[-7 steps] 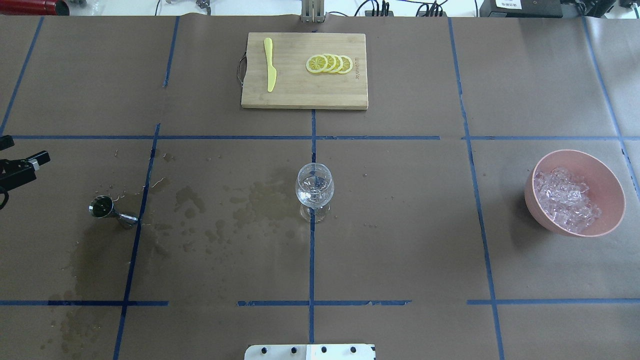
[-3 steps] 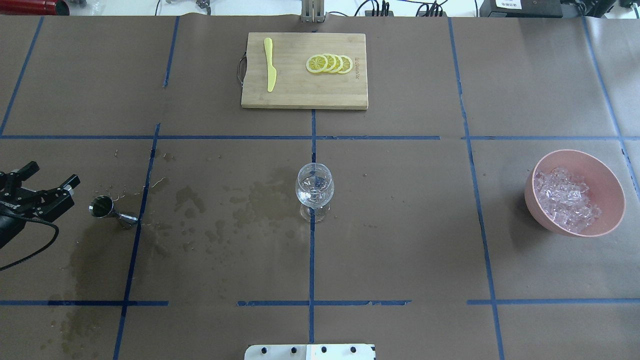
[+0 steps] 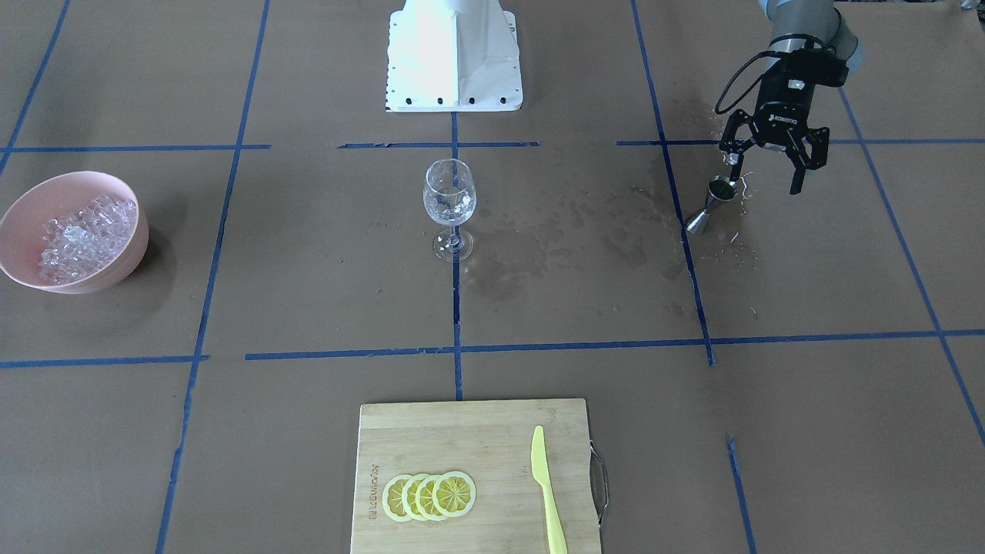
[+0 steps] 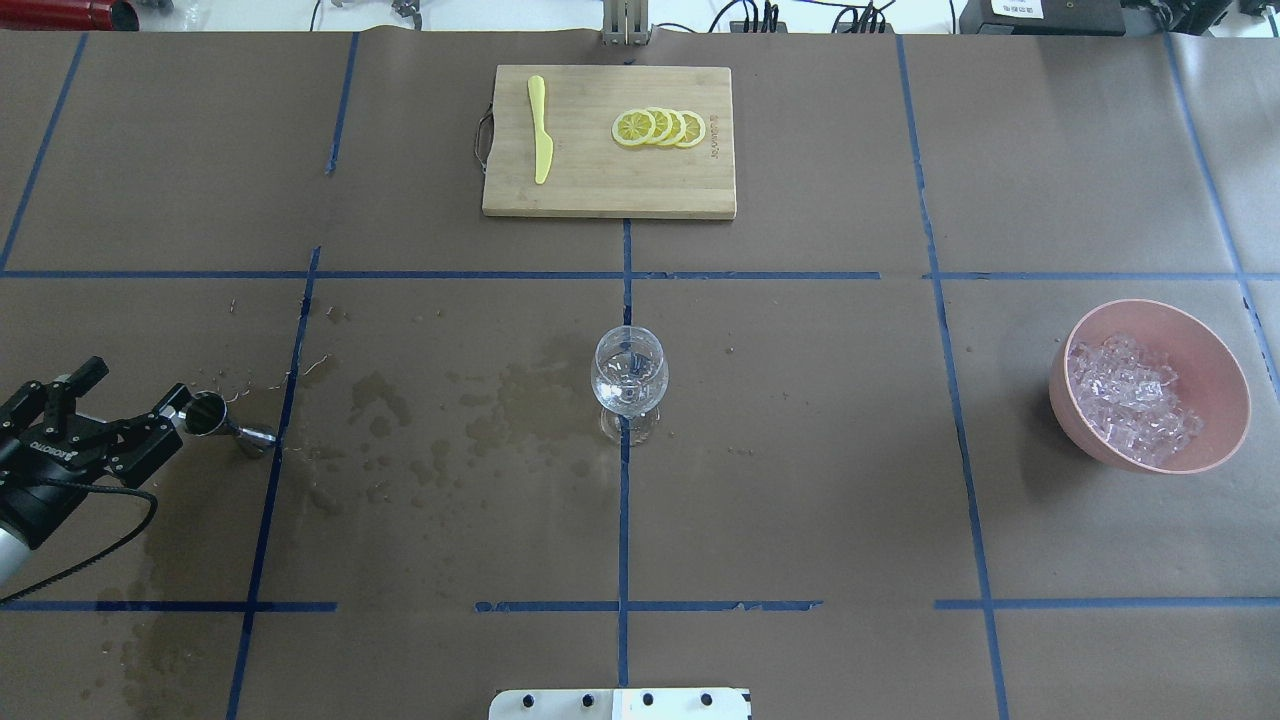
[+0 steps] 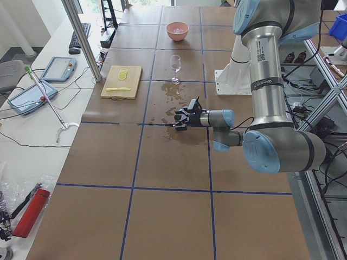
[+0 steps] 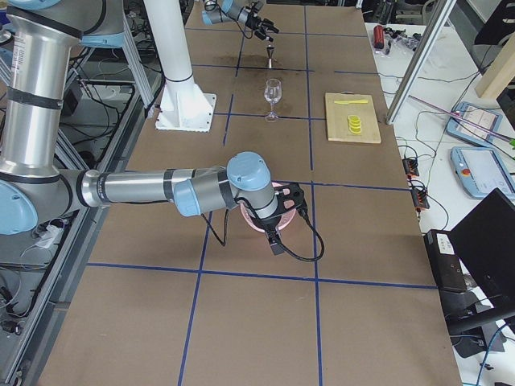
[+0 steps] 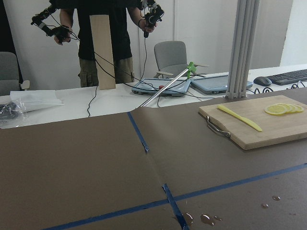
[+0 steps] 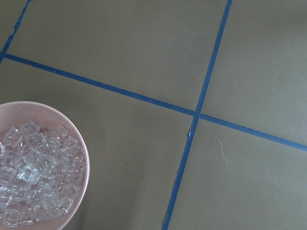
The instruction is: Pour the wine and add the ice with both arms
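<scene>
At the table's left end, the left gripper (image 4: pixel 135 385), black and two-fingered on its silver-grey arm, hangs low over the brown paper with its fingers spread wide and nothing between them. Just past its inner fingertip, on the side toward the table's middle, stands a small steel hourglass-shaped jigger (image 4: pixel 215 420). It is upright, so its long axis runs vertical. The fingertip sits close beside the jigger's upper cup, but whether it touches cannot be told. The jigger is outside the gap between the fingers, not in it, so I judge the gripper must shift sideways toward the centre to straddle the waist.

Dark wet blotches (image 4: pixel 500 400) spread over the paper from there toward the clear stemmed wine glass (image 4: pixel 630 385), which stands at the centre on a blue tape line, well apart from the jigger. Something clear glints in it; I cannot say what.

At the far right end, the ice (image 4: pixel 1130 400), a heap of small glassy chunks, fills a round pink bowl (image 4: pixel 1215 340). The right gripper (image 6: pixel 282 211) hovers near that bowl, showing only in the side view, with its fingers spread wide. The right arm is plainly nearer the ice, the left nearer the jigger.

Beyond the glass, a bamboo cutting board (image 4: pixel 600 190) carries yellow lemon slices (image 4: pixel 660 128) and a yellow plastic knife (image 4: pixel 540 130).
</scene>
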Tool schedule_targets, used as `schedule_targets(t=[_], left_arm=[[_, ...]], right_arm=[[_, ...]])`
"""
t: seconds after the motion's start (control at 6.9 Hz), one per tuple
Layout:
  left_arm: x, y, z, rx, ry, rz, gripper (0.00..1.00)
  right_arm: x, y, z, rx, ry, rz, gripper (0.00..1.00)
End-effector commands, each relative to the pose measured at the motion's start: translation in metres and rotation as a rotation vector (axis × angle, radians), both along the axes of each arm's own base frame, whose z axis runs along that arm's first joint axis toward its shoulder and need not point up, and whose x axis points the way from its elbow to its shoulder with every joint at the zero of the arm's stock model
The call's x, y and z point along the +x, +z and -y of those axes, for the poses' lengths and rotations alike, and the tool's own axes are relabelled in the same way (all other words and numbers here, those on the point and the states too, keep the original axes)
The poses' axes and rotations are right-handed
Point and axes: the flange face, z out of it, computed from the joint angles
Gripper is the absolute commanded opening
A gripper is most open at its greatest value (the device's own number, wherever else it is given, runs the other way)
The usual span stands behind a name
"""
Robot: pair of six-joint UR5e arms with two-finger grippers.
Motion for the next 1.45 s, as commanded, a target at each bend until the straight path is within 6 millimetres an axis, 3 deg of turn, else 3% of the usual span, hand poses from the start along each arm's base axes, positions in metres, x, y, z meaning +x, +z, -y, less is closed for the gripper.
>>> schedule_targets(t=[0.0,0.29,0.72,1.3], left_arm=[[0.023,-0.007,-0.017,0.010,0.003,-0.018,1.00],[0.043,0.000,-0.028,0.014,-0.003,-0.007,1.00],[0.077,0.008,-0.027,0.015,-0.010,-0.004,1.00],[0.080,0.030,-0.027,0.013,-0.010,0.031,1.00]], right_arm=[[0.000,0.001,0.000,-0.002,0.000,0.000,1.00],[0.000,0.001,0.000,-0.002,0.000,0.000,1.00],[0.000,0.004,0.000,-0.006,0.000,-0.002,1.00],[0.000,0.004,0.000,-0.006,0.000,-0.002,1.00]])
